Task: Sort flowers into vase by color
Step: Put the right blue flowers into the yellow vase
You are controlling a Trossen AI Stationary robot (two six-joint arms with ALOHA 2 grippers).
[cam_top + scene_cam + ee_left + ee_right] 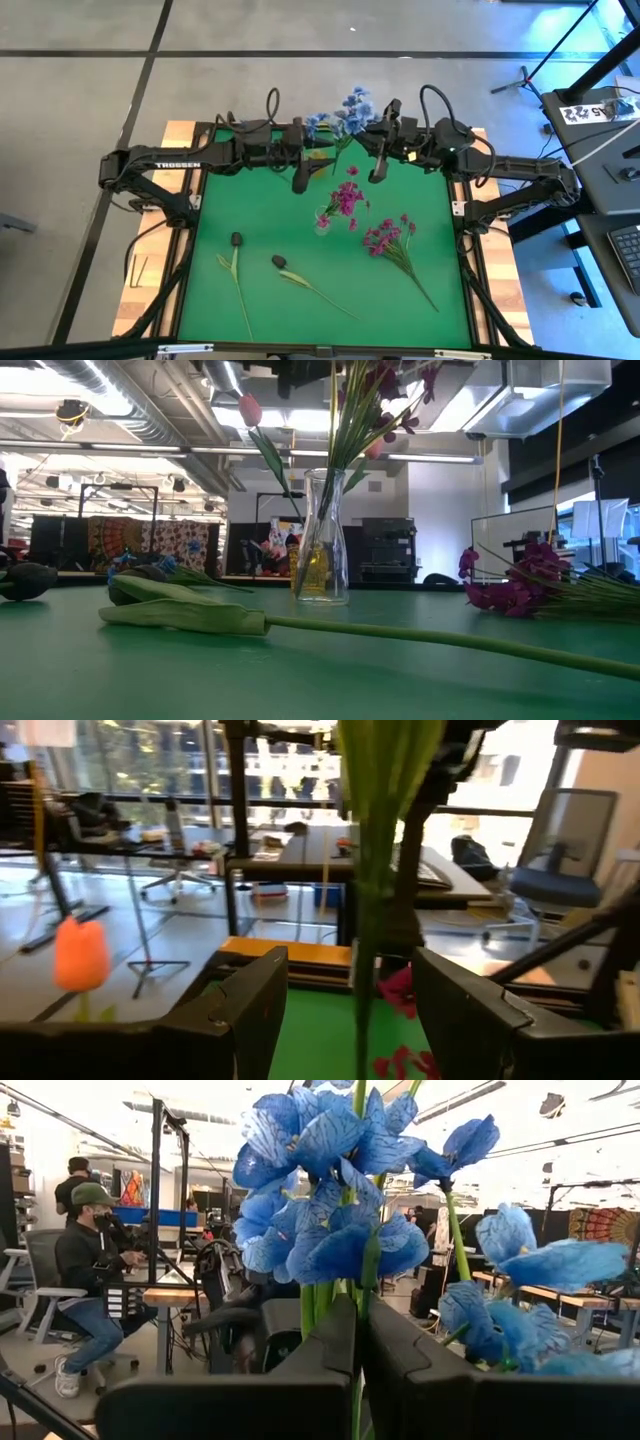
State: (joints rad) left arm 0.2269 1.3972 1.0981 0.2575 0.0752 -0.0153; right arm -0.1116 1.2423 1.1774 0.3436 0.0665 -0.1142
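Observation:
My right gripper [375, 150] is shut on a blue flower cluster [340, 115] above the table's far edge; its blossoms fill the right wrist view [330, 1190]. My left gripper [306, 165] is open beside it. A green stem [365, 920] stands between the left fingers, and I see no touch. A glass vase [322, 222] stands upright mid-table and holds magenta flowers [346, 198]. A magenta cluster [390, 237] and two dark buds [237, 240] [279, 262] lie flat on the green table. My right gripper pinches the blue cluster's green stems [352, 1295] between its two fingers, just below the blossoms. The fingers lie roughly level and the blossoms stick out past the fingertips. The flowers are lifted clear of the table.
The green table [250, 200] has free room at its left side and near right corner. The nearer dark bud's long stem [450, 640] runs across the near part. People sit in the room beyond the table [90, 1250].

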